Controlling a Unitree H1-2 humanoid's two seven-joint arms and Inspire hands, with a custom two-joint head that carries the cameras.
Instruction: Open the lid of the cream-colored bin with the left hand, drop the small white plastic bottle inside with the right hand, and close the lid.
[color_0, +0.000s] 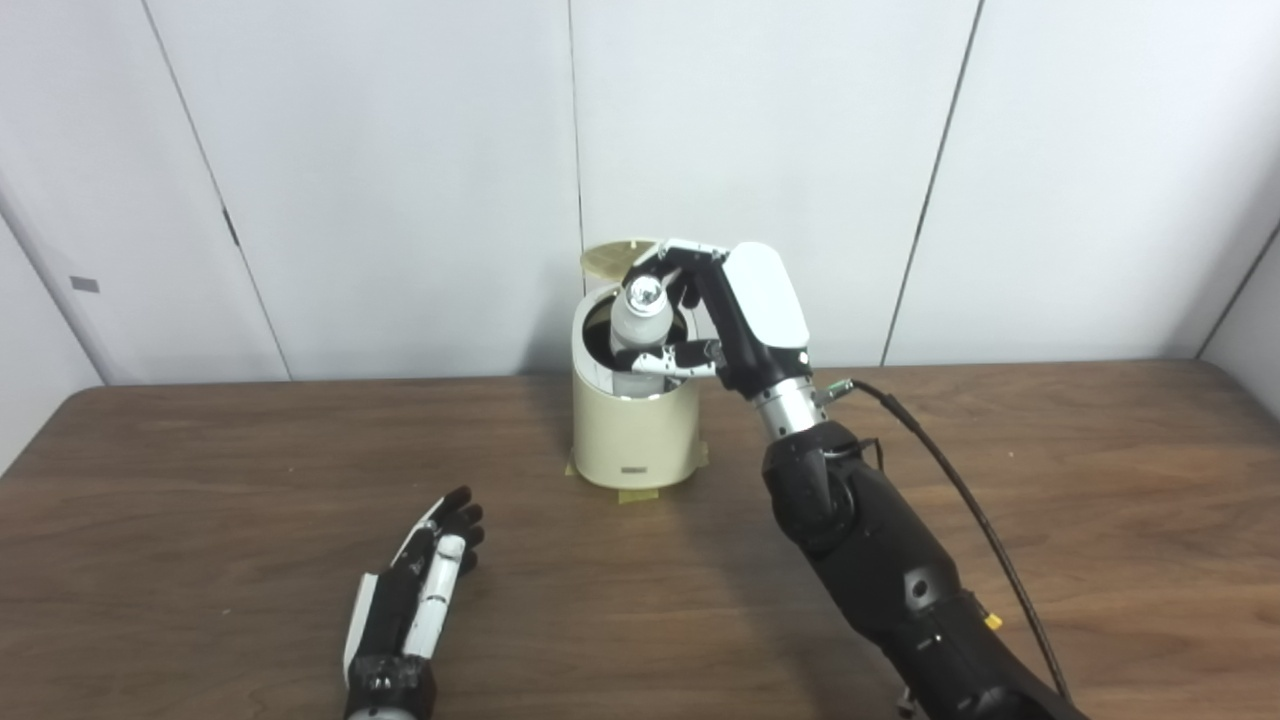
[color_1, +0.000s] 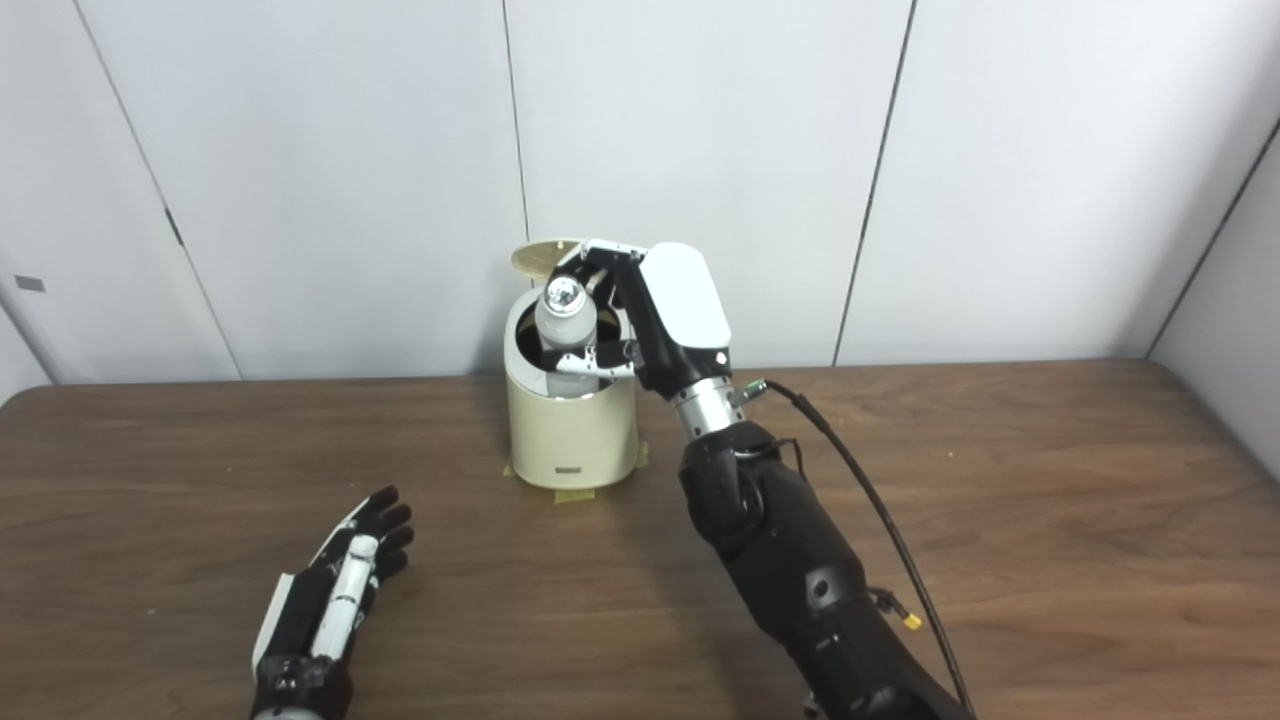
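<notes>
Your right hand (color_0: 715, 320) is clamped on the bottle (color_0: 637, 325) over the open bin (color_0: 635, 425) at frame centre; release off-centre and it clips the rim; left hand (color_0: 425, 580) lies splayed, empty, lower left on the worktop (color_0: 1050, 520).

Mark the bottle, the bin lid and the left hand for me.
bottle (color_0: 636, 322), left eye view, on its white body.
bin lid (color_0: 607, 257), left eye view, on its raised underside.
left hand (color_1: 340, 580), right eye view, on its back.

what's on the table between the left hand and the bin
Nothing: in both eye views only bare brown table separates the open left hand from the cream-colored bin.
</notes>
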